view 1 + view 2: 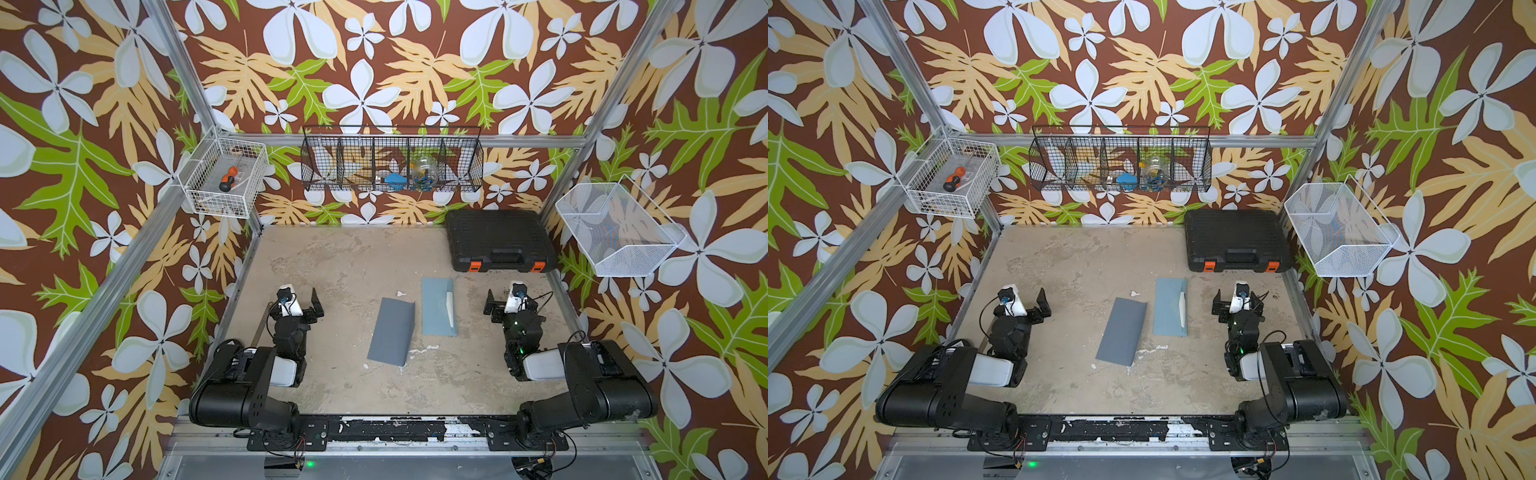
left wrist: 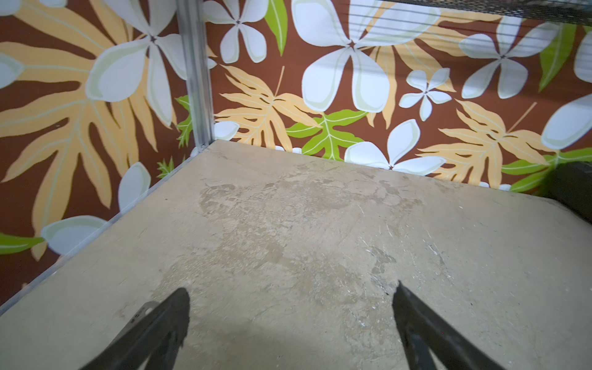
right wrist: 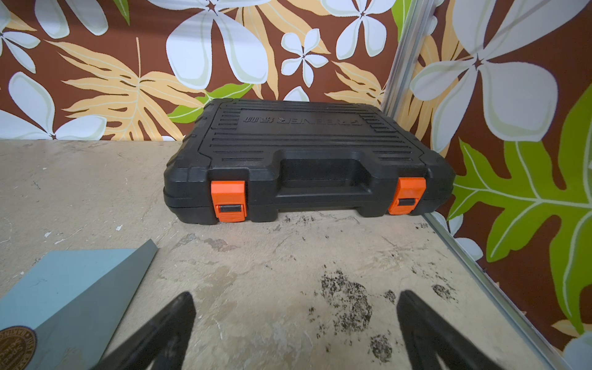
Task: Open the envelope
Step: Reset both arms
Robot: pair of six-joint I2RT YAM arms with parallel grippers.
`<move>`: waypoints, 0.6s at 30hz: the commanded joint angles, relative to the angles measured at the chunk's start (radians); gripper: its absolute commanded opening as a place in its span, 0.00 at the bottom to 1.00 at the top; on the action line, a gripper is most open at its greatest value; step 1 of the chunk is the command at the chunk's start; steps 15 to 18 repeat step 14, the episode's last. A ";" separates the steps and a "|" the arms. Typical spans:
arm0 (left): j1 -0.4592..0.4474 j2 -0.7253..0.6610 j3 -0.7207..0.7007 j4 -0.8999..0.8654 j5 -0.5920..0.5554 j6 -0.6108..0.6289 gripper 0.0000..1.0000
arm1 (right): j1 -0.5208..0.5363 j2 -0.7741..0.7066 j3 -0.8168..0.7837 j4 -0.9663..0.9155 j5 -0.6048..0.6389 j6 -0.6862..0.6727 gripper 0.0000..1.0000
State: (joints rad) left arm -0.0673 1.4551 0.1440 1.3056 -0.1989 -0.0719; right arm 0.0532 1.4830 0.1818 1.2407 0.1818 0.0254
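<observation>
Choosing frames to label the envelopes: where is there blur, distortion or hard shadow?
In both top views: even light, the light blue envelope and grey envelope sharp, shadows faint. Right wrist view: wide-angle bending at the edges, black case crisp, right fingers soft. Left wrist view: left fingers blurred, no envelope visible.

1. left arm (image 1: 232,399), elbow folded back, wrist low; left gripper (image 2: 291,291), jaws wide apart, empty.
2. right arm (image 1: 611,386), same fold; right gripper (image 3: 296,298), jaws wide apart, empty.
</observation>
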 commanded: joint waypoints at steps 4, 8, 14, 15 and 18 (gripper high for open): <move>0.003 0.001 0.008 -0.001 0.097 0.044 1.00 | 0.000 -0.001 0.002 0.014 0.001 0.007 0.99; 0.003 0.004 0.010 -0.001 0.093 0.043 1.00 | 0.000 0.002 0.004 0.014 0.001 0.008 1.00; 0.002 0.002 0.009 -0.002 0.093 0.043 1.00 | 0.000 0.000 0.004 0.013 0.000 0.007 0.99; 0.002 0.002 0.009 -0.002 0.093 0.043 1.00 | 0.000 0.000 0.004 0.013 0.000 0.007 0.99; 0.002 0.002 0.009 -0.002 0.093 0.043 1.00 | 0.000 0.000 0.004 0.013 0.000 0.007 0.99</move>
